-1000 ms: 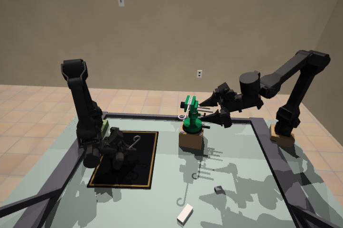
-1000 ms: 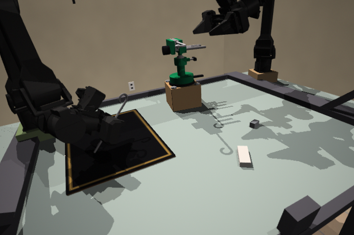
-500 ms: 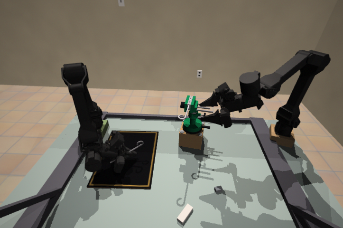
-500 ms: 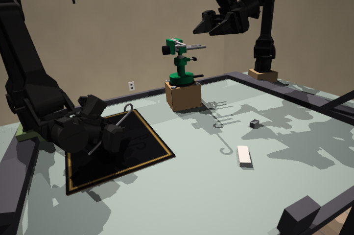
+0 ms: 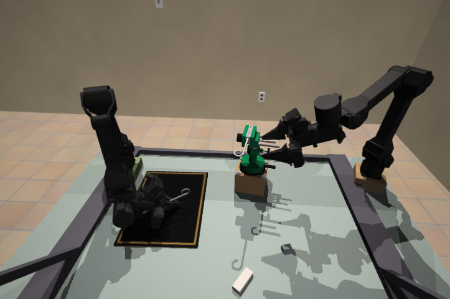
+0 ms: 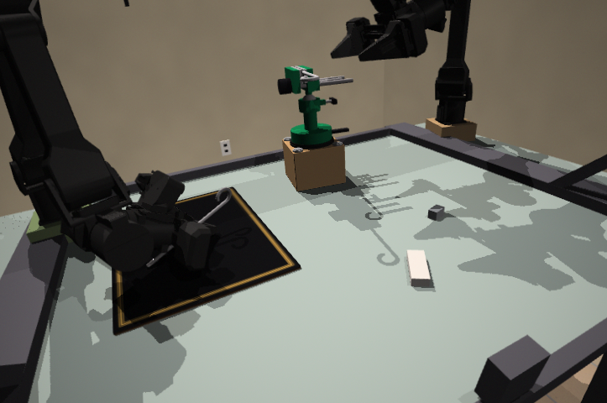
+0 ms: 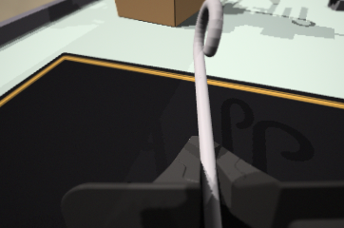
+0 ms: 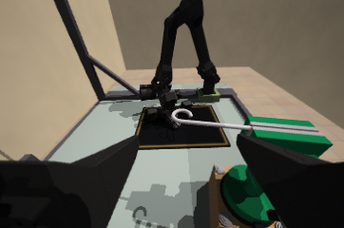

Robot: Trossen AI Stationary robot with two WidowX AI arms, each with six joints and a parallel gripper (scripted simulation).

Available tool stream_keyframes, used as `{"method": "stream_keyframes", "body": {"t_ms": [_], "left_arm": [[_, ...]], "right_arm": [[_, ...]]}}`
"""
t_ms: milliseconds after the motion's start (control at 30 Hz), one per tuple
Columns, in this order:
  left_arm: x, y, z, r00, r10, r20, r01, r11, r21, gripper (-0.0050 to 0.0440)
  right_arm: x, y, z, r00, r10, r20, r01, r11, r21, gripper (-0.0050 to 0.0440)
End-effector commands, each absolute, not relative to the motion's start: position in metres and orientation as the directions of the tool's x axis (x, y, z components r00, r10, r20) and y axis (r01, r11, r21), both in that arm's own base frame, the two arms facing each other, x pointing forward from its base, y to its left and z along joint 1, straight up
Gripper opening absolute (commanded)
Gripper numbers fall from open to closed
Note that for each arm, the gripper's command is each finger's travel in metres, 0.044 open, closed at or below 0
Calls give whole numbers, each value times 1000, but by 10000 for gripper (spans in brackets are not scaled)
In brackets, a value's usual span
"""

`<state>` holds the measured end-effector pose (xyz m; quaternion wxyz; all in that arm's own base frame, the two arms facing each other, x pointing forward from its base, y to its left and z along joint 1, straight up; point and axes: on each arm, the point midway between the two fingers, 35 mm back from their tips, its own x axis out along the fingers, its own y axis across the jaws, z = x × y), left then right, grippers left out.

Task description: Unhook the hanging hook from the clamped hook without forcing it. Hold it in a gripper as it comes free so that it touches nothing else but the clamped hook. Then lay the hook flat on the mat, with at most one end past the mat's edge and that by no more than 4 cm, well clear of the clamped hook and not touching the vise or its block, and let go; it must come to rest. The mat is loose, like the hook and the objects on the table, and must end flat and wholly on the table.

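My left gripper [image 5: 164, 204] is shut on the shaft of a grey metal hook [image 5: 180, 196] and holds it low over the black mat [image 5: 168, 207], slanted with its curled end raised. The hook also shows in the left wrist view [image 7: 205, 109], between the fingers, and in the exterior view [image 6: 213, 206]. The mat [image 6: 190, 256] has a yellow border and lies flat on the table. A second hook [image 5: 242, 147] is clamped in the green vise [image 5: 251, 147] on its wooden block [image 5: 249, 183]. My right gripper [image 5: 272, 142] is open and empty beside the vise jaws.
A white bar [image 5: 242, 280] and a small dark cube [image 5: 287, 248] lie on the table in front of the vise. A raised dark frame [image 5: 352, 200] runs round the table. A green pad [image 5: 137, 166] sits under the left arm's base.
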<state>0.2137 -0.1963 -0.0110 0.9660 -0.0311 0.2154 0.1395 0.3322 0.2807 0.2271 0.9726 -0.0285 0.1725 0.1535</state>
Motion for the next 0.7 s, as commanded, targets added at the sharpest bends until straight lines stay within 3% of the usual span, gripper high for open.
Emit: {"method": "stream_keyframes", "body": {"t_ms": [0, 667], "left_arm": [[215, -199, -8, 872, 250, -421, -284, 959, -19, 0], [215, -199, -8, 871, 250, -424, -283, 959, -16, 27]], "right_arm": [[332, 280, 237, 899, 293, -325, -306, 952, 13, 440], [332, 280, 237, 899, 293, -325, -306, 952, 13, 440]]}}
